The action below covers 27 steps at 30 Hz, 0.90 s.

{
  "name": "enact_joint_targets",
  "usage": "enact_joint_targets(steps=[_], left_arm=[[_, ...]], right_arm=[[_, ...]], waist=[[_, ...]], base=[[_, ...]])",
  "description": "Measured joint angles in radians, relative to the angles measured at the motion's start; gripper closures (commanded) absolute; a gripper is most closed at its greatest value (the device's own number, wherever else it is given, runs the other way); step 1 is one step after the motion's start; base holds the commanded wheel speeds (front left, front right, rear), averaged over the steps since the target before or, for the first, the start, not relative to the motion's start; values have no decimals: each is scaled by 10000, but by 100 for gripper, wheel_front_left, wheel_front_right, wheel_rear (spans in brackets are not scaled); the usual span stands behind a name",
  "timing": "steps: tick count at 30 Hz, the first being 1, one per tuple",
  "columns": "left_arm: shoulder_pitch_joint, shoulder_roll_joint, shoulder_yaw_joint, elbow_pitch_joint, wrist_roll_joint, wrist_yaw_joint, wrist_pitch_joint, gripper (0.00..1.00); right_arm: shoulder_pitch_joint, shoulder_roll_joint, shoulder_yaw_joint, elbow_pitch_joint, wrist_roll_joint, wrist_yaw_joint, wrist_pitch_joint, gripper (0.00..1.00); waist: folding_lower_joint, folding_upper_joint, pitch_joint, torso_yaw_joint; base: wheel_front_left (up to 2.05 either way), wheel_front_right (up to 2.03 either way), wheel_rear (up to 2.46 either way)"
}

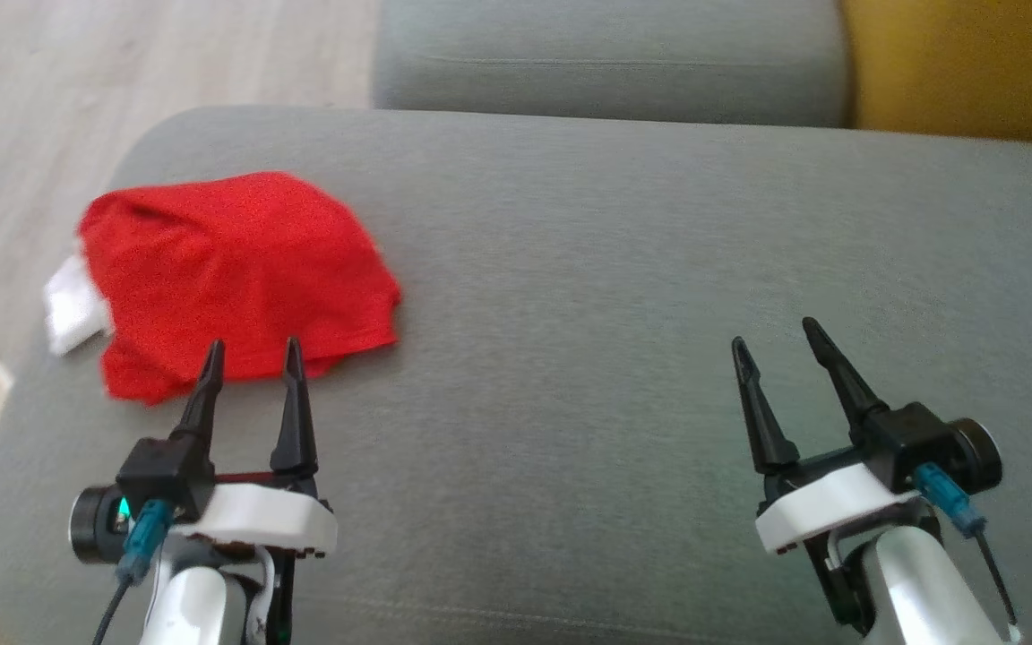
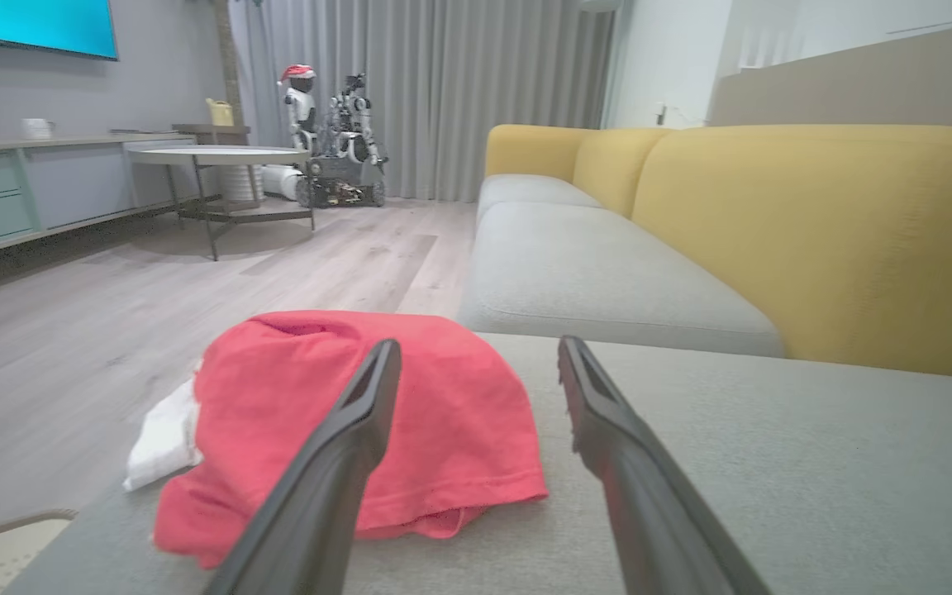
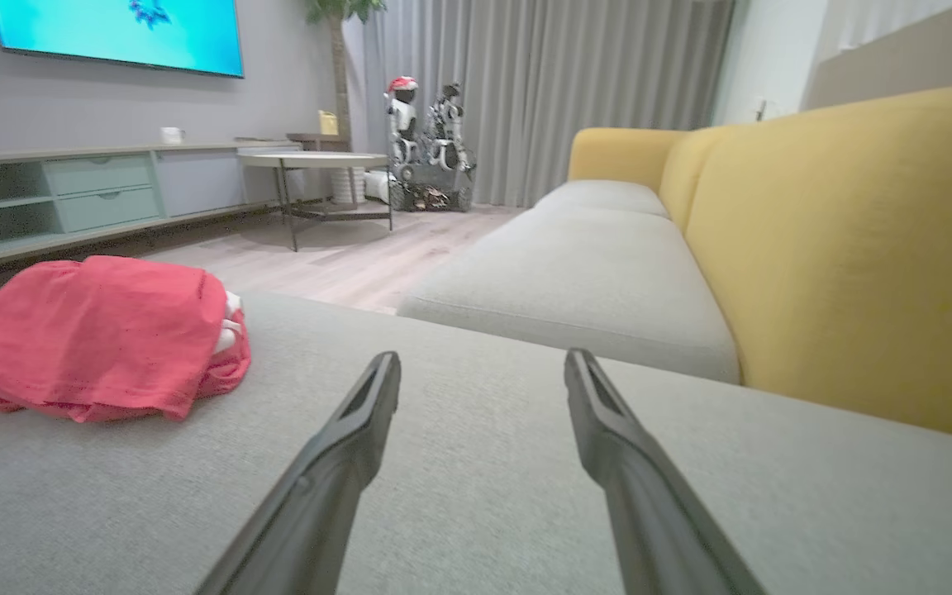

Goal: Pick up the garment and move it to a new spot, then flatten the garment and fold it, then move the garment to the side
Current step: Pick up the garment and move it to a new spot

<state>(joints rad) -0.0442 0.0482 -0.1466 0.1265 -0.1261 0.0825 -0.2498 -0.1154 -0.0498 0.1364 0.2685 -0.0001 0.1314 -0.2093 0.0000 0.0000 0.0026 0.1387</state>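
Garment: the red garment lies in a crumpled heap at the left end of the grey seat cushion, near its edge; a white piece pokes out on the heap's left, part of it or not I cannot tell
Left pincer: spread wide, empty; tips at the heap's near hem
Right pincer: spread wide, empty; over bare cushion, well apart from the garment
Step in hand: probably the first pick-up; best to drive low into the hem, pinch several layers, lift clear before carrying leftward
Around: yellow backrest; wooden floor; round table far off
In the way: the cushion's edge beside the heap; a loose pinch could spill cloth onto the floor
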Motion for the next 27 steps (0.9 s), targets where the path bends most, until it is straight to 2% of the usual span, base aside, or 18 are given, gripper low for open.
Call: enact_joint_targets(steps=[18,23,27], left_arm=[[183,-6,355,-523,-84,426,-29,0],[210,-4,387,-558,-176,499,-29,0],[212,-6,600,-570,-176,499,-29,0]], right_arm=[[-5,-4,621,-125,90,0,29,0],[-5,-2,725,-105,90,0,29,0],[-5,-2,790,-40,90,0,29,0]], waist=[[0,0,43,2752],[0,0,45,3274],[0,0,16,3406]], base=[[0,0,0],[0,0,0],[0,0,0]])
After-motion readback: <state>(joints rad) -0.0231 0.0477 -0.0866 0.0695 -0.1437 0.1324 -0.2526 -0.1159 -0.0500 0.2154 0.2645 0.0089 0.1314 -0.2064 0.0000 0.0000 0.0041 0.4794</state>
